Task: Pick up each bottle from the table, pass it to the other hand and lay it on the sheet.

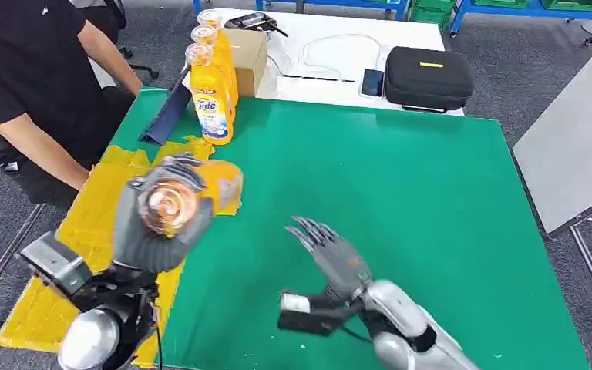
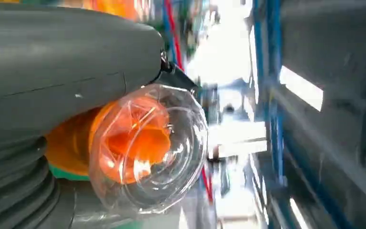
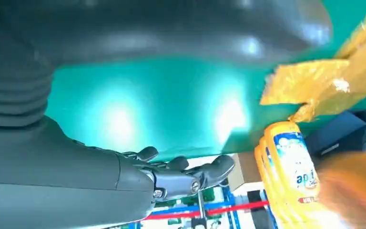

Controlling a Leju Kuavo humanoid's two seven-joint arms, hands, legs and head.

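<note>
Over the sheet (image 1: 85, 223) | left hand (image 1: 154, 231) grips bottle (image 1: 171, 205) | yellow, clear cap

A lab or workshop: a green-covered bench (image 1: 401, 177) stands beside a white table (image 1: 331, 65) carrying cables and a black equipment case (image 1: 428, 77) (blue metal racking (image 1: 509, 9) stands behind).
</note>
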